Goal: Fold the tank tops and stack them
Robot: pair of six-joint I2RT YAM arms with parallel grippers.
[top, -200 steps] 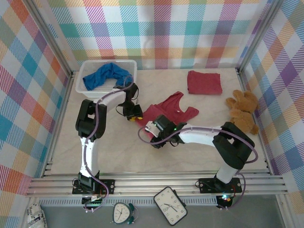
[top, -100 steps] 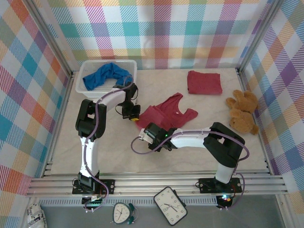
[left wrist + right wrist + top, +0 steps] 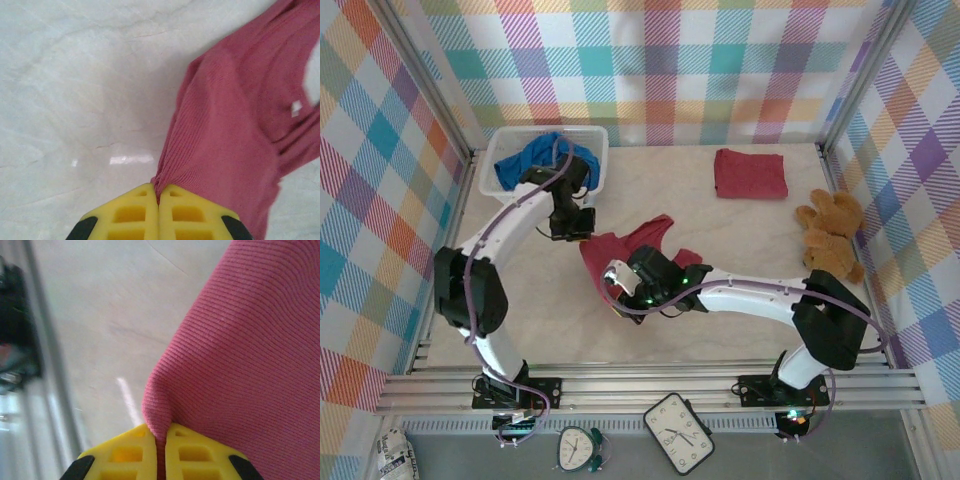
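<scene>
Two-point grip on red tank top [image 3: 632, 245] at table [image 3: 740, 250] centre: left gripper [image 3: 159, 192] clenched on far edge, right gripper [image 3: 159, 437] clenched on near edge. Other red top [image 3: 750, 172] folded far right; blue top [image 3: 535, 160] in basket [image 3: 596, 134].

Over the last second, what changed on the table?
The left gripper and right gripper both shut on the spread dark red tank top and pulled it leftward, bunching it; both arms swung left with it. The folded red top, the blue top in the basket and the teddy bear stayed put.
</scene>
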